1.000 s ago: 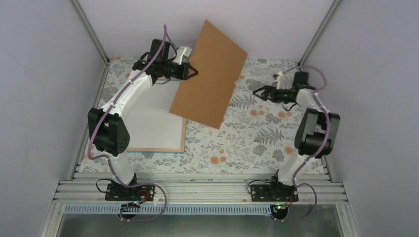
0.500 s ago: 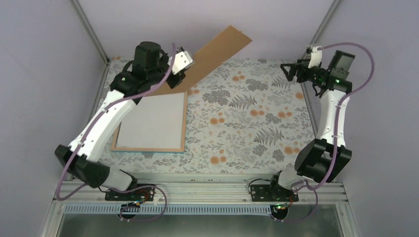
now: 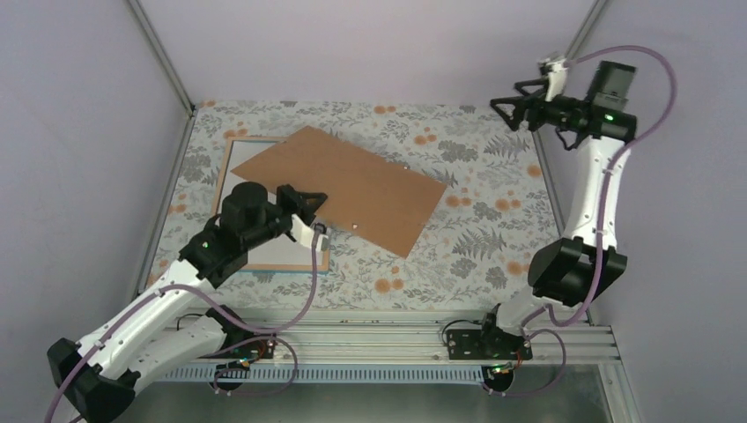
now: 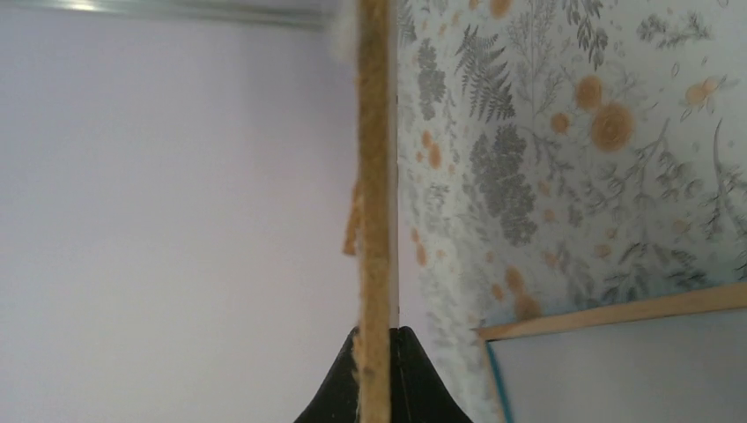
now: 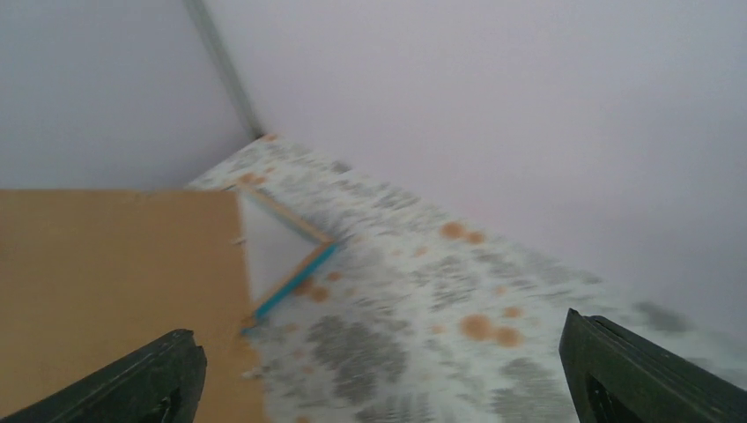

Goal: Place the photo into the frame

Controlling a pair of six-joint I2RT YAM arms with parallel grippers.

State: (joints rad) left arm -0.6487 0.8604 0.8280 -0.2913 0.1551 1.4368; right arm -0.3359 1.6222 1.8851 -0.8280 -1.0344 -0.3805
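Note:
The frame [image 3: 227, 159] lies face down at the left of the table, its wood-coloured edges up, with a white sheet [image 3: 280, 254] inside. A plain brown board [image 3: 361, 189] is held tilted over its far right part. My left gripper [image 3: 310, 210] is shut on the board's near left edge. In the left wrist view the board [image 4: 374, 176] is edge-on between the shut fingers of the left gripper [image 4: 377, 333], with the frame's corner [image 4: 617, 308] beside it. My right gripper [image 3: 508, 99] is open and empty, raised at the back right; its wrist view [image 5: 379, 330] shows the board [image 5: 114, 291] and the frame's teal edge [image 5: 295, 278]. The photo is out of view.
The floral tablecloth [image 3: 467, 229] covers the table. Lilac walls and metal corner posts [image 3: 163, 62] close in the back and sides. An aluminium rail [image 3: 352, 339] holding the arm bases runs along the near edge.
My left arm has swung the brown board toward the front, still held well above the frame and table. My right gripper has risen a lot at the back right.

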